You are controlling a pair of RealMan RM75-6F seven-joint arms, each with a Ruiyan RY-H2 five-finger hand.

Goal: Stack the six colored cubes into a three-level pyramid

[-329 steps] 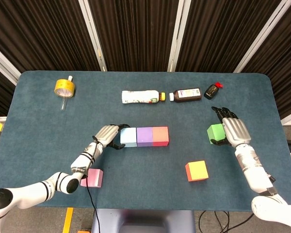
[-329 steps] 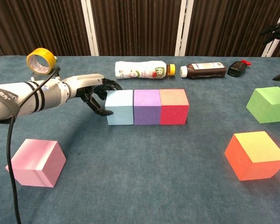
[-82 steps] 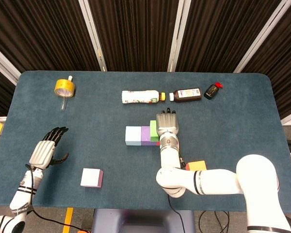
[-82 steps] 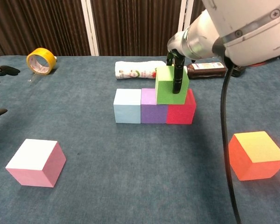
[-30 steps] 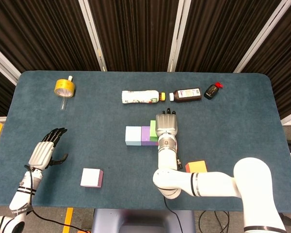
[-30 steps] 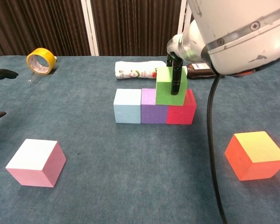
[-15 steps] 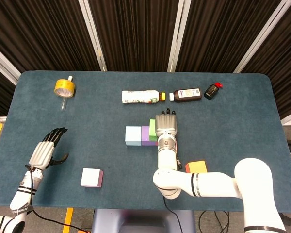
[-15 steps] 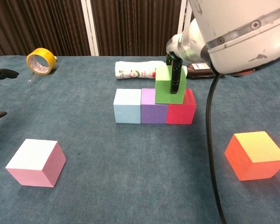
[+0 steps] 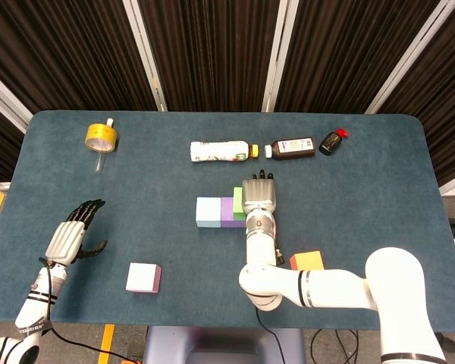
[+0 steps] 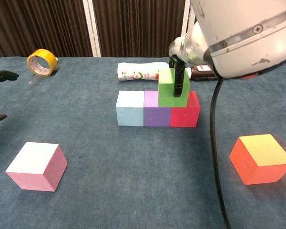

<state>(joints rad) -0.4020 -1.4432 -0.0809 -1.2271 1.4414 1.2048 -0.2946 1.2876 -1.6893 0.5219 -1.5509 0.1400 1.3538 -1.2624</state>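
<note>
Cubes for the bottom level are set: a blue cube, a purple cube and a red cube sit touching in a row near the middle of the table. By my reading the second level is just being started and nothing above it exists yet. The right hand reaches down over the row and grips a green cube, which sits over the seam between purple and red; whether it already rests on them or hangs just above is hard to tell. Dark fingers press the green cube's near face, with the hand's bulk above it; the far-side contact is hidden. Well apart from the row, an orange cube lies to the right front and a pink cube to the left front, both untouched. They are what is left: one more for the second level, one for the top. The left hand hovers at the table's left edge, fingers spread, holding nothing.
</note>
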